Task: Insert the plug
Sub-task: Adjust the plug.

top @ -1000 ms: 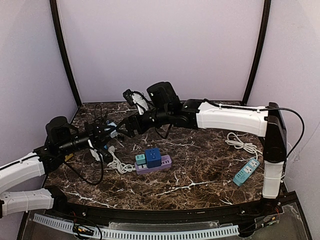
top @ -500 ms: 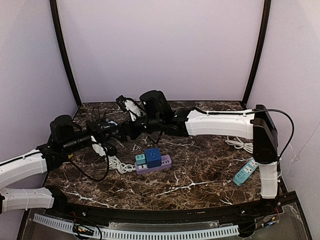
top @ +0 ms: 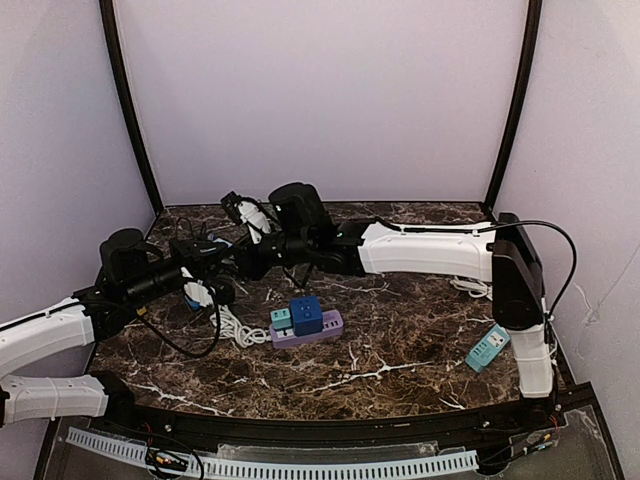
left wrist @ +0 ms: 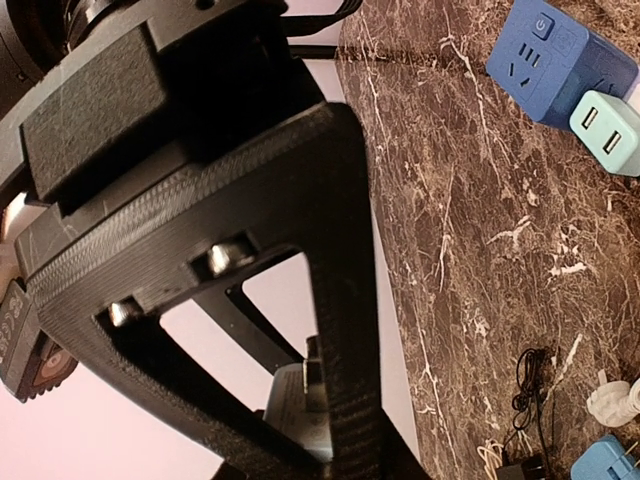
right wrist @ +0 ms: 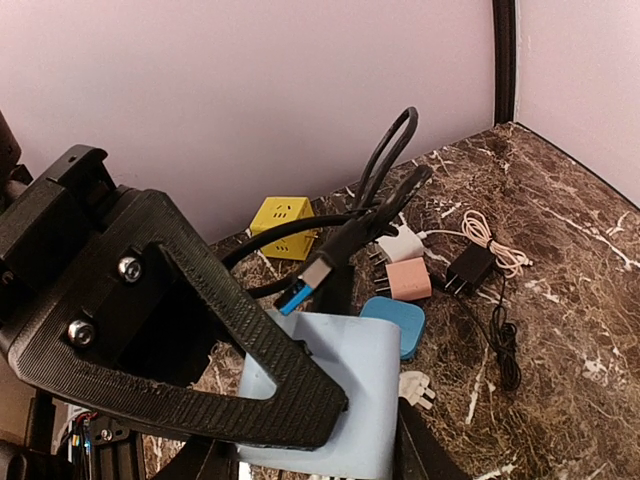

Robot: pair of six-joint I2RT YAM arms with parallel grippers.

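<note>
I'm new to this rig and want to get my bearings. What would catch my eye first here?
The two grippers meet at the back left of the table: the left gripper holds the light-blue block also gripped by the right gripper. Mid-table, a purple strip carries a dark-blue cube; a teal strip lies at the right edge.

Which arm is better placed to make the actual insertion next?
Right. Its right gripper has just closed on the light blue adapter. The left gripper still holds that adapter, so it should probably only let it go.
</note>
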